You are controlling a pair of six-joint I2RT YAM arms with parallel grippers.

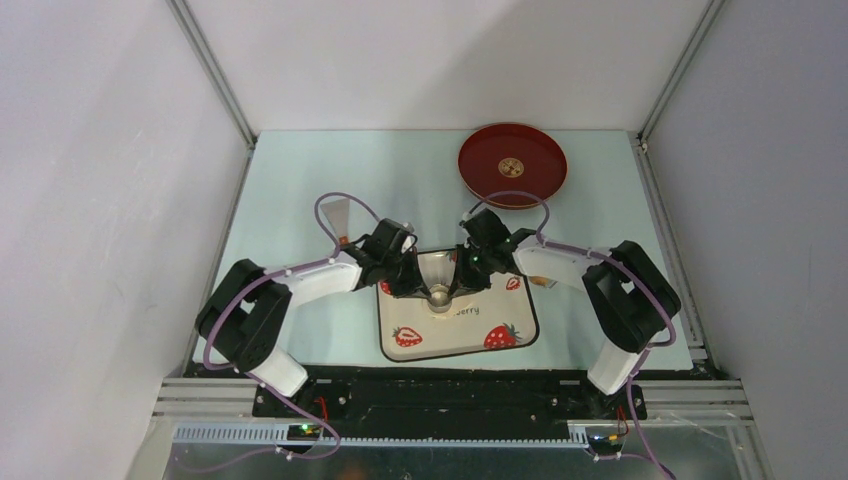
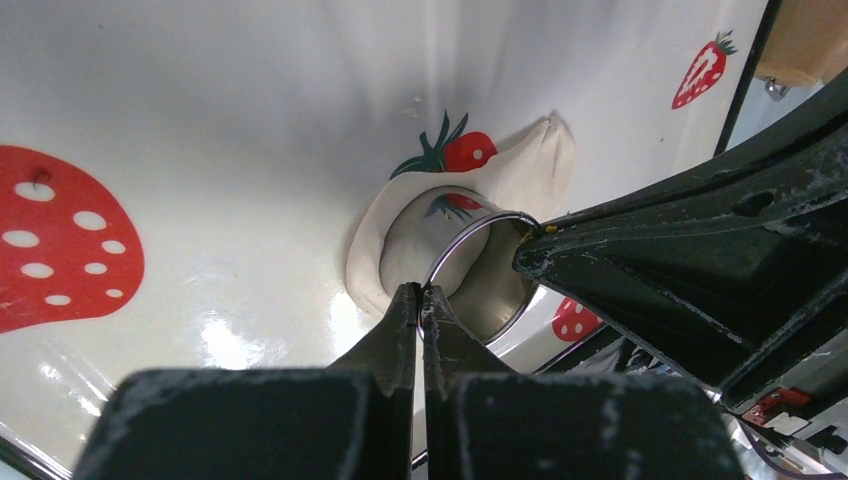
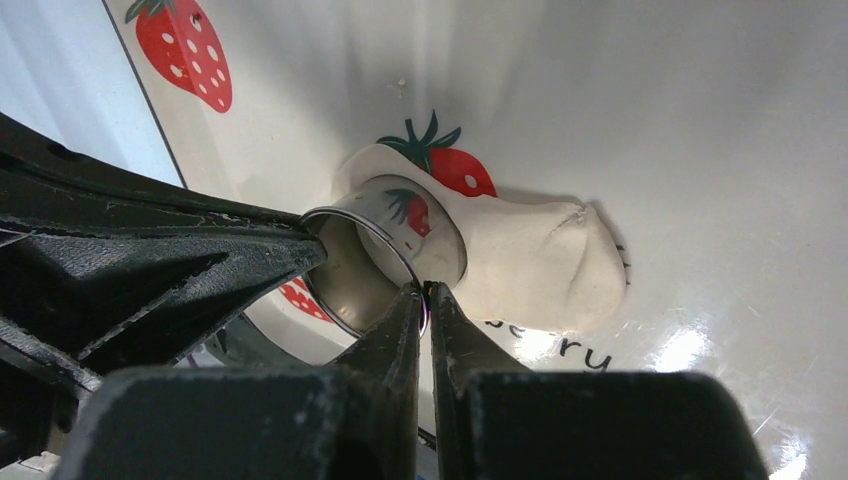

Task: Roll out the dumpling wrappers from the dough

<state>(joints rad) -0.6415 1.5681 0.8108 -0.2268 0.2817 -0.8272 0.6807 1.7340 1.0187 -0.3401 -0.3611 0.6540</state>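
Note:
The cream-white dough (image 2: 530,165) lies as a flattened irregular sheet on the strawberry-patterned plate (image 1: 450,335). The small steel ring cutter (image 1: 438,297) stands on one end of the dough. My left gripper (image 2: 420,295) is shut on the cutter's rim (image 2: 480,230) from the left. My right gripper (image 3: 424,295) is shut on the rim (image 3: 385,245) from the right. The dough (image 3: 540,260) spreads out past the cutter on the right gripper's side. No separate dumpling wrapper shows; what is inside the ring is hidden.
A round red tray (image 1: 512,165) with a gold emblem sits at the back right. A metal scraper (image 1: 335,215) lies behind the left arm. A tan wooden roller (image 2: 805,40) lies just off the plate's right edge.

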